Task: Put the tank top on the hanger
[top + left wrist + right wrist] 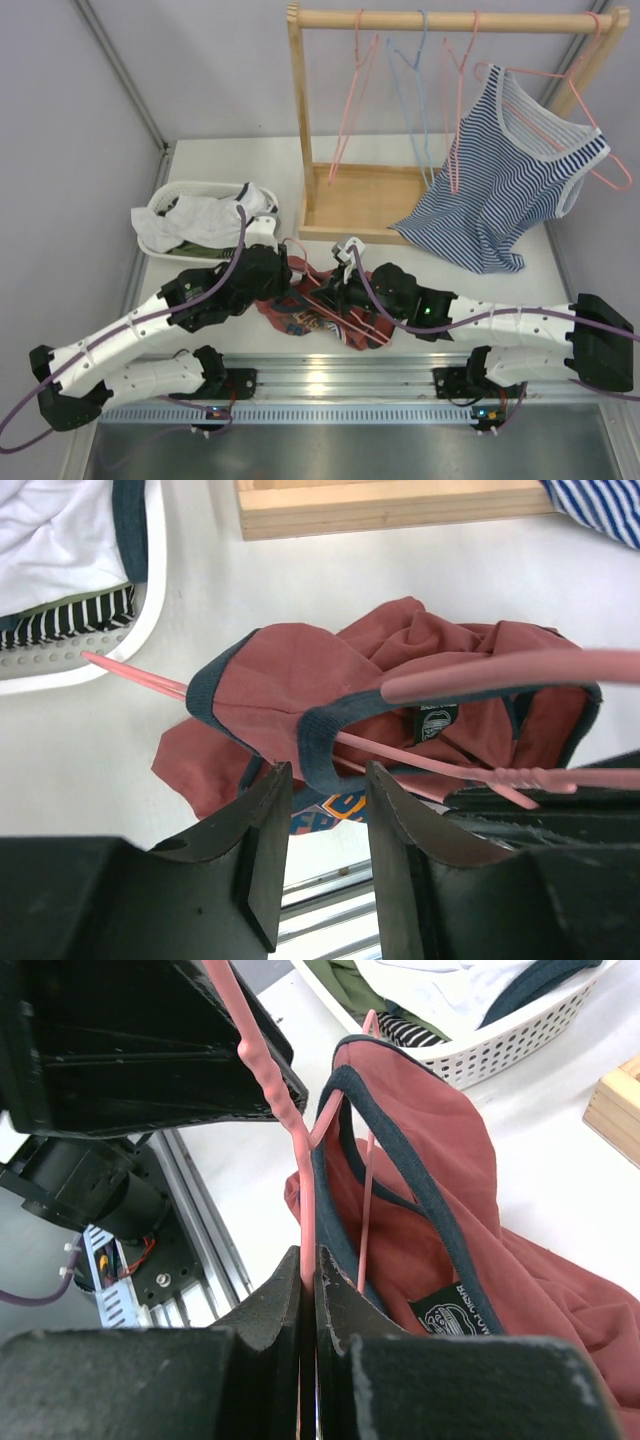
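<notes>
The rust-red tank top (288, 314) lies crumpled on the table between my two grippers. The pink hanger (345, 318) is partly threaded through it. My right gripper (338, 290) is shut on the hanger's thick wire (275, 1080), and the gripper (308, 1260) holds it beside the navy-trimmed opening of the tank top (430, 1160). My left gripper (285, 282) is open. In the left wrist view its tips (328, 775) sit at a navy trim loop of the tank top (290, 680), not closed on it. The hanger (500, 670) passes through the neck and an armhole.
A white basket (200, 186) of clothes stands at the back left, also in the left wrist view (150, 600). A wooden rack (296, 120) stands behind, with pink hangers, a light blue hanger (410, 80) and a striped tank top (500, 190).
</notes>
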